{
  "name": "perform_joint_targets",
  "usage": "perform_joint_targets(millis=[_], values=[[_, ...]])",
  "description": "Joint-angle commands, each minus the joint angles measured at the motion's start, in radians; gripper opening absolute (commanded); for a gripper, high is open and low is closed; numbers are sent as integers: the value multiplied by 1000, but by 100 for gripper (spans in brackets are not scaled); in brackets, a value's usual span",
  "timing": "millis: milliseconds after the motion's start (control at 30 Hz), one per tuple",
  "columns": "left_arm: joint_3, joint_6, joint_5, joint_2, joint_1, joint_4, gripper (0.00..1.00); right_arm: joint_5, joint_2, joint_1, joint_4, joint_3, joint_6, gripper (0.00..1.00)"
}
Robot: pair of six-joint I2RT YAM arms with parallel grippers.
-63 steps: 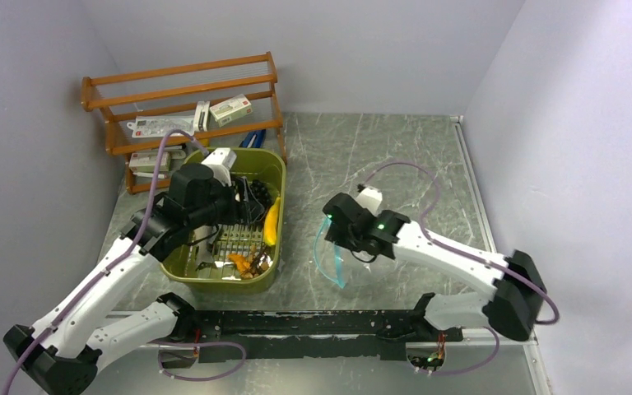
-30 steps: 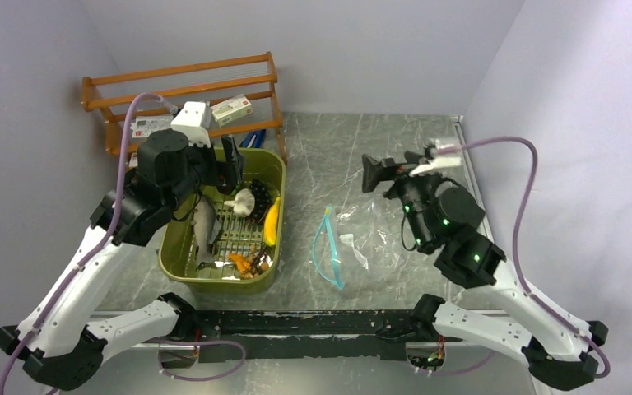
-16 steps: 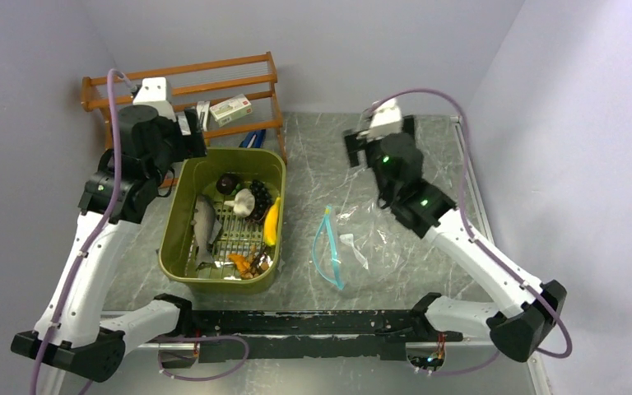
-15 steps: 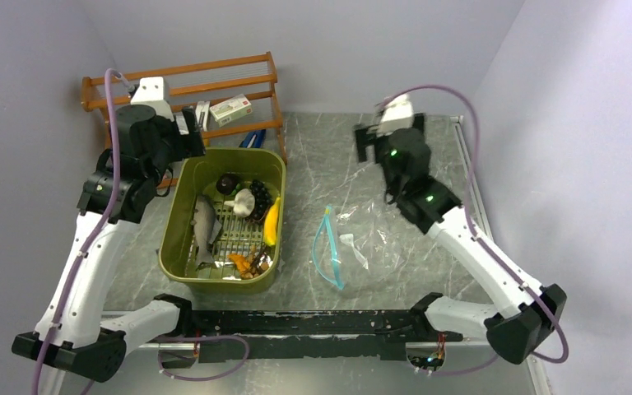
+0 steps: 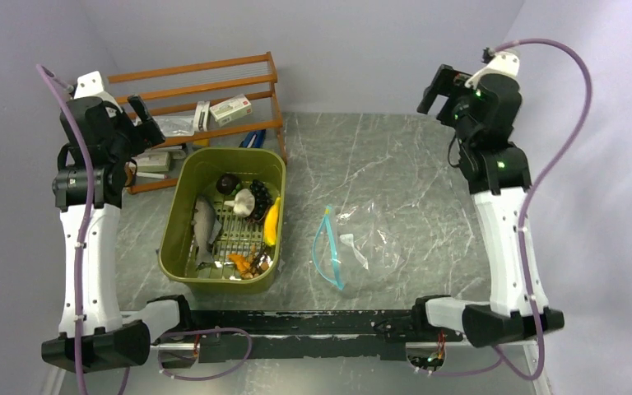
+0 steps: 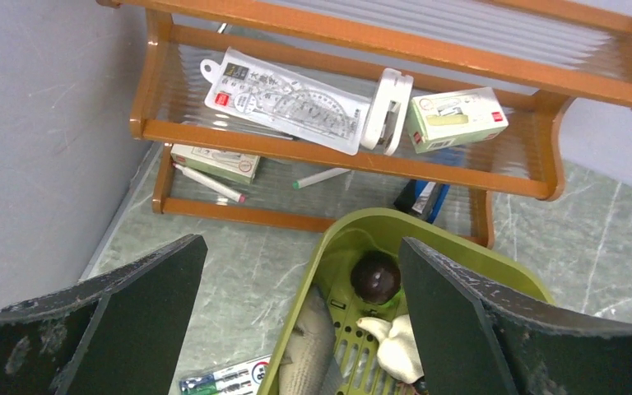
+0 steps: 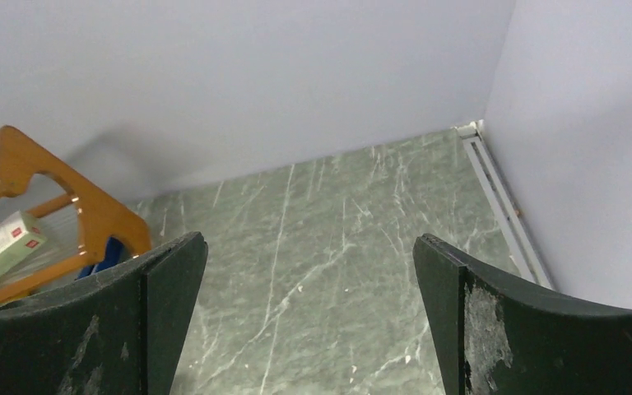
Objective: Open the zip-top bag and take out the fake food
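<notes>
The clear zip-top bag (image 5: 362,239) lies flat and empty on the table, its teal zip strip (image 5: 326,247) open at its left end. The fake food lies in the olive green bin (image 5: 183,251): yellow banana (image 5: 271,222), grey fish (image 5: 205,226), white garlic bulb, dark grapes (image 5: 261,193), brown round piece (image 5: 228,182), orange bits (image 5: 243,263). My left gripper (image 5: 144,115) is open and empty, raised high at the far left above the rack. My right gripper (image 5: 438,86) is open and empty, raised high at the far right. The left wrist view shows the fish (image 6: 309,350), brown piece (image 6: 376,277) and garlic bulb.
A wooden rack (image 5: 189,95) with card packets and small boxes stands at the back left against the wall. A flat packet of pens (image 6: 226,380) lies on the table left of the bin. Walls close in the left, back and right sides.
Both arms have let go and swung up and outward, the left to the far left, the right to the far right. The bag now lies flat on the table.
</notes>
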Motion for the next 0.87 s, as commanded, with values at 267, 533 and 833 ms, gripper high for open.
perform_joint_targets(millis=[267,533,833], values=[[92,-33,74,-135,-4,-60,100,-67,-231,-4,-9,-29,5,100],[105,-74,98,-138,-5,-61,100,2,-201,-5,-85,-56,-11,100],[119,-66,101,-127,-6,-63,100,16,-219,-4,-89,-100,-14,100]])
